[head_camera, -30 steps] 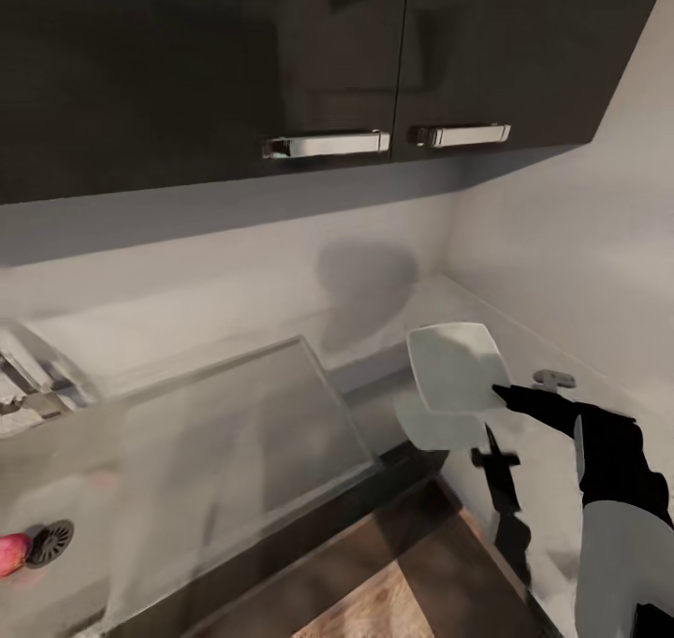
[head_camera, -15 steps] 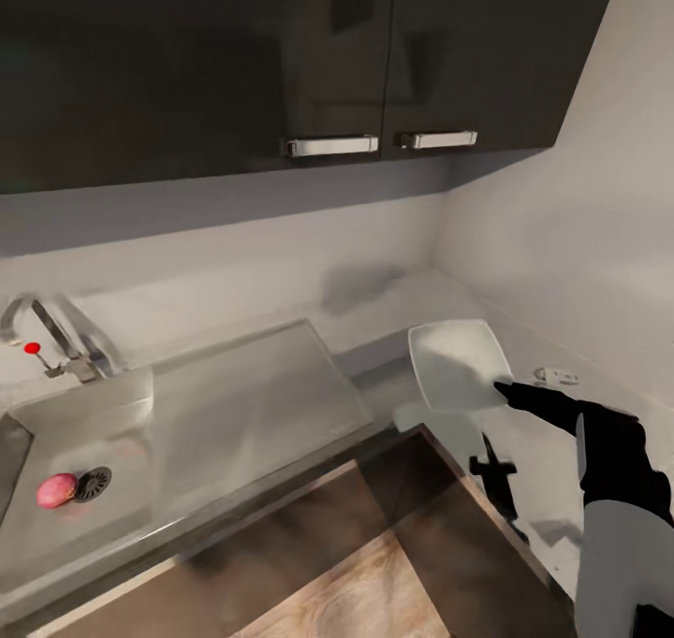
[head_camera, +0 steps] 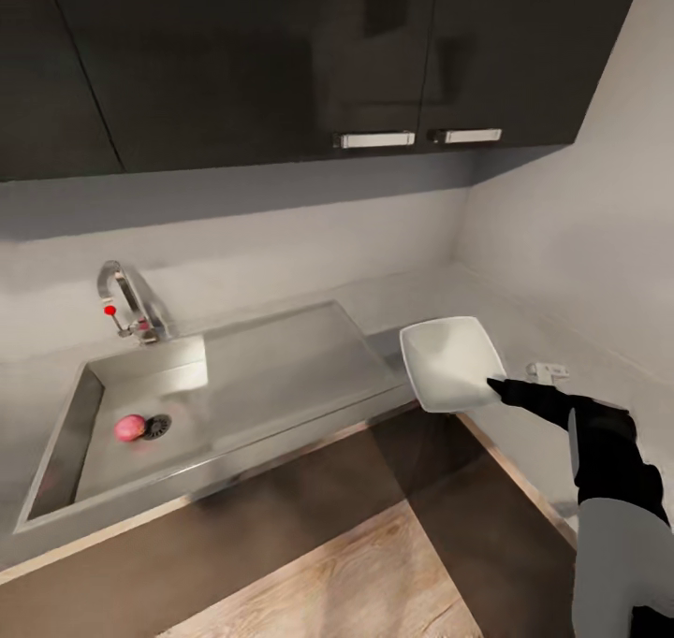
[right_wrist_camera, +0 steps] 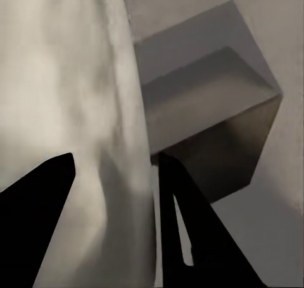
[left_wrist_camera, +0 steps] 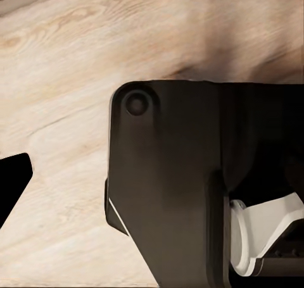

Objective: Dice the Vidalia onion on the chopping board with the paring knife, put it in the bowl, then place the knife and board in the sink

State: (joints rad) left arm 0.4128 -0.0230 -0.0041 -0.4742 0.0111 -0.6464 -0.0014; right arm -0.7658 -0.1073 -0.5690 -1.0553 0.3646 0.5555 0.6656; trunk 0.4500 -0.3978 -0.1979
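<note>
- Right gripper [head_camera: 494,384] pinching the near rim of the white bowl [head_camera: 449,361], held tilted above the countertop [head_camera: 524,339] corner.
- Pinkish Vidalia onion [head_camera: 130,427] in the sink [head_camera: 281,376], touching the drain [head_camera: 157,425], near the tap [head_camera: 131,299] end.
- Left gripper's state: empty.

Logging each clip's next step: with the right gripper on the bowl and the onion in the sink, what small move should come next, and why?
Probably keep hold of the bowl and move back and left along the counter. The right gripper pinches its near rim, holding it tilted past the counter edge, while the Vidalia onion sits beside the drain in the sink, untouched.
</note>
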